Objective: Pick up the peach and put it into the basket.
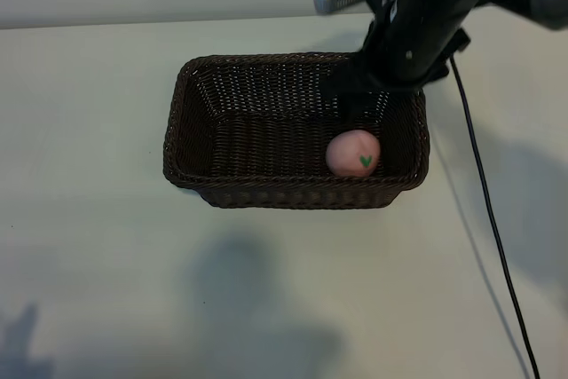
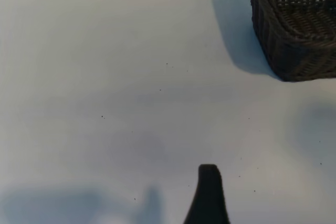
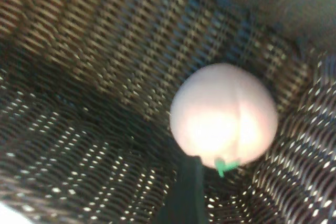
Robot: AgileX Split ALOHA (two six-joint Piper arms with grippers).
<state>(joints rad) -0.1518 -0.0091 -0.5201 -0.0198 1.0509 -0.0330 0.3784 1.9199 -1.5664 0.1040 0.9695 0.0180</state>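
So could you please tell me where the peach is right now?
In the exterior view the peach lies inside the basket, near its front right corner, just below the right gripper, whose jaws are off it.

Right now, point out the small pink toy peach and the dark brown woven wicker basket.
pink toy peach (image 1: 352, 152), exterior view, middle of its round body.
dark brown wicker basket (image 1: 266, 185), exterior view, near braided rim.

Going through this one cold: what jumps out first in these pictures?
The pink peach lies inside the dark wicker basket, near its right end and close to the front wall. The right gripper hangs in the basket just behind the peach, not holding it. The left gripper is off to the side over the bare white table.
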